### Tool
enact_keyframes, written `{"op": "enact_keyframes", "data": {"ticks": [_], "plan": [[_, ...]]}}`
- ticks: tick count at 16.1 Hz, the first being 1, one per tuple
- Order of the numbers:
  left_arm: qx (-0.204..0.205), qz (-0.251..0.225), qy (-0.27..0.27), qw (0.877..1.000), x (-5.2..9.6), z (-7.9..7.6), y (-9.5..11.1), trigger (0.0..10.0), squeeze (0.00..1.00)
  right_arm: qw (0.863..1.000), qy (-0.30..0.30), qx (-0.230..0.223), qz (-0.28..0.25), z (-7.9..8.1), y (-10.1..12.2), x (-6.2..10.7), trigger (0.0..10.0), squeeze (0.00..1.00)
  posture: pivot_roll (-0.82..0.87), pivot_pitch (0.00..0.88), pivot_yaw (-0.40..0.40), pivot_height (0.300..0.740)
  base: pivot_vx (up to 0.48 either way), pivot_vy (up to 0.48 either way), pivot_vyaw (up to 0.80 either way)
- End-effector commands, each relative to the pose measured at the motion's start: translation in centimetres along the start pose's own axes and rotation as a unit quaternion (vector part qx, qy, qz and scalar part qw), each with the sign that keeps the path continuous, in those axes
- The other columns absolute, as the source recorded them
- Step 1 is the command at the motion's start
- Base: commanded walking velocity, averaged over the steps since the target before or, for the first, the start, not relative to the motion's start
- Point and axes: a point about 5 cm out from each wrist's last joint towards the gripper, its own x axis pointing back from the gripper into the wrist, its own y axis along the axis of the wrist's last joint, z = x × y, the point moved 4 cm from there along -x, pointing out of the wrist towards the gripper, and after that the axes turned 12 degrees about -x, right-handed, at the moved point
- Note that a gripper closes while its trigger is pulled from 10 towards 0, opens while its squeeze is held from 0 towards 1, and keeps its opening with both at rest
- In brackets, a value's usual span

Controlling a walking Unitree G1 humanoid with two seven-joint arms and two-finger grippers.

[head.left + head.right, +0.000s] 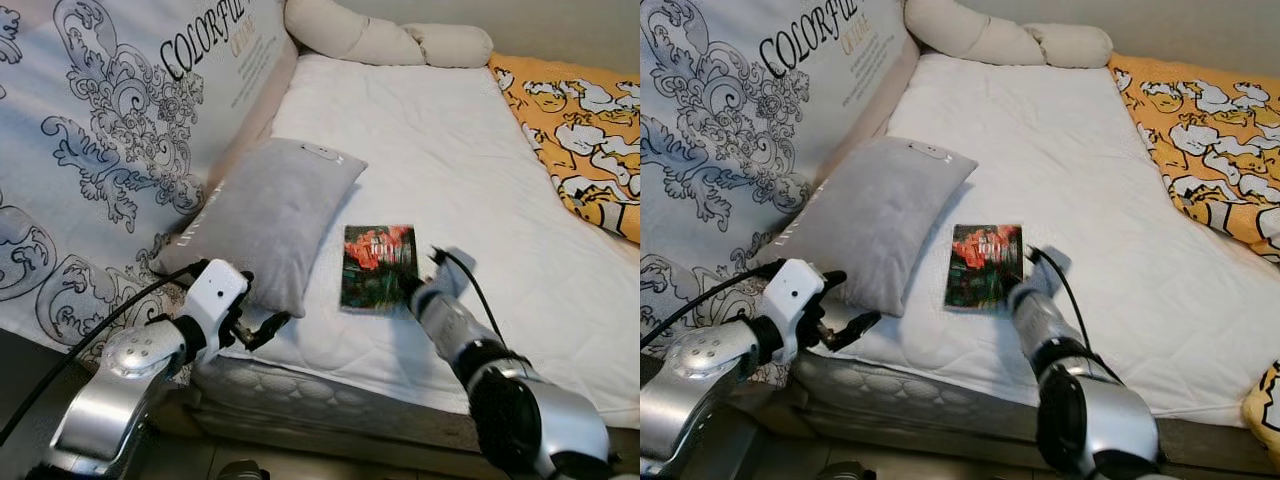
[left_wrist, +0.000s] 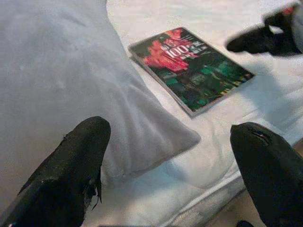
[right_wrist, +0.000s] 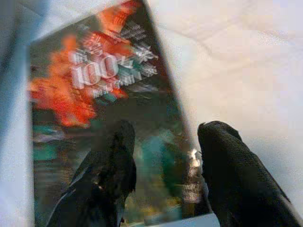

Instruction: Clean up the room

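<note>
1. A thin rectangular book with a red-and-green glossy cover (image 1: 378,266) lies flat on the white quilted mattress (image 1: 450,160), just beside the grey rectangular pillow (image 1: 270,215).
2. My right fingers (image 3: 163,175) are spread apart, grasping nothing, straddling the book's near right corner; its long axis runs away toward 12 o'clock.
3. My left fingers (image 2: 170,175) hang parted and empty at the pillow's near corner, with the book toward 1 o'clock.
4. My right arm is nearer, I judge.

Head stereo views look down and forward over the white quilted mattress (image 1: 450,150). Both wrist views look closely along black fingers, sharing the red-and-green glossy book (image 2: 189,68).
</note>
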Motion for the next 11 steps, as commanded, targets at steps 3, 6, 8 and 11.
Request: {"op": "enact_keyframes", "data": {"ticks": [3, 6, 8, 11], "plan": [[-0.008, -0.004, -0.009, 1.000, -1.0, -0.2, 0.2, 10.0, 0.00, 1.000, -0.024, 0.007, 0.015, -2.8, -1.5, 0.2, 10.0, 1.00, 0.12, 0.000, -0.062, 0.740, 0.000, 0.000, 0.00], [-0.012, -0.001, -0.024, 1.000, -1.4, -0.5, -0.1, 10.0, 0.00, 1.000, -0.027, -0.001, 0.009, -4.1, -1.3, 0.4, 10.0, 1.00, 0.10, 0.000, -0.060, 0.740, 0.000, 0.000, 0.00], [-0.011, 0.001, -0.034, 0.999, -1.5, -0.7, -0.5, 10.0, 0.00, 0.998, 0.054, 0.026, -0.019, -3.4, 0.5, 0.5, 10.0, 1.00, 0.08, 0.000, -0.056, 0.740, 0.000, 0.000, 0.00], [-0.011, 0.002, -0.045, 0.999, -1.7, -1.1, -0.6, 10.0, 0.00, 0.974, 0.188, 0.129, -0.004, -0.7, 0.9, 1.3, 10.0, 1.00, 0.08, 0.000, -0.067, 0.740, 0.000, 0.000, 0.00]]}}
